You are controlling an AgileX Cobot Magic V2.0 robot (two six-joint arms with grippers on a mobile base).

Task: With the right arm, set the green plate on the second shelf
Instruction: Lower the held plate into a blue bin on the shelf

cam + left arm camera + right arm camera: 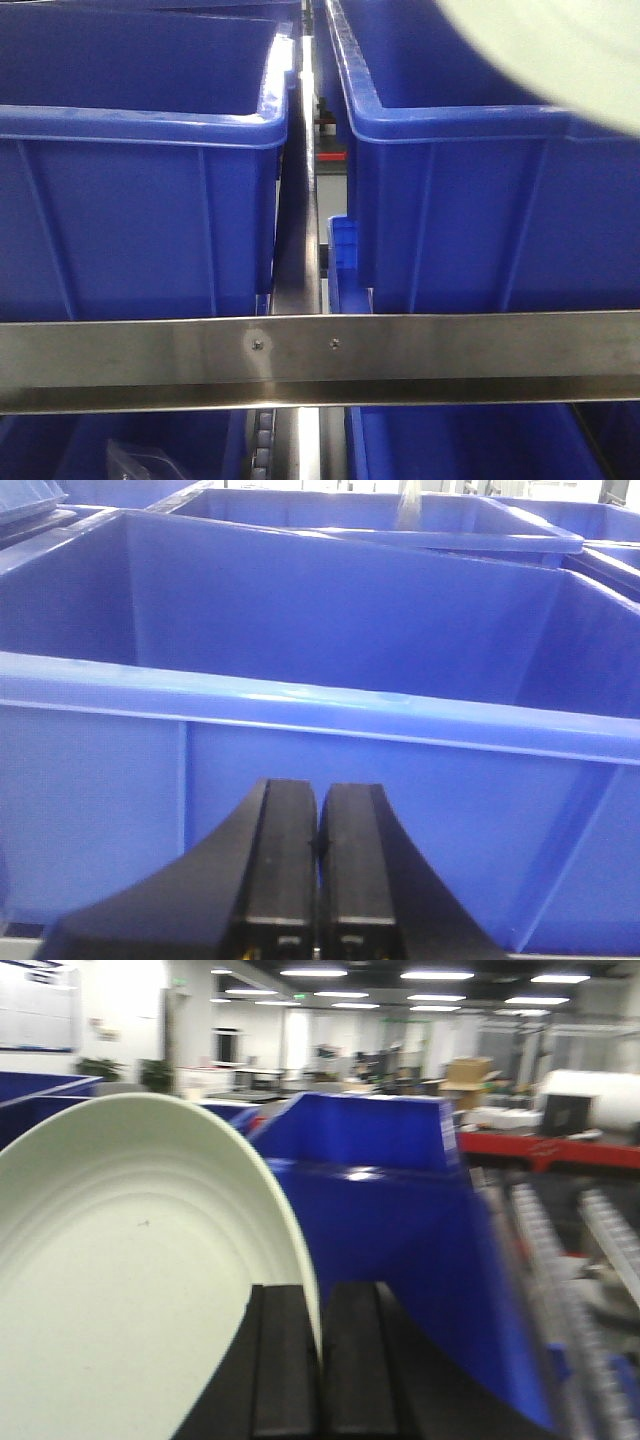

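Right wrist-mounted: right gripper point(320, 1360) clamps green plate point(130, 1280) rim, plate at 9 o'clock, blue bin point(380, 1190) at 1 o'clock. Left gripper point(317, 850) pressed closed, facing second bin point(300, 610).

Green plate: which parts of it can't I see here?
Front view: only a pale corner of the green plate shows; the frame's top-right edge cuts off the rest.
Right wrist view: blurred; its lower left runs off-frame, and jaws of the right gripper cover the pinched rim.

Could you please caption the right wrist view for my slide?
Right gripper clamped on the green plate, blue bin beyond.
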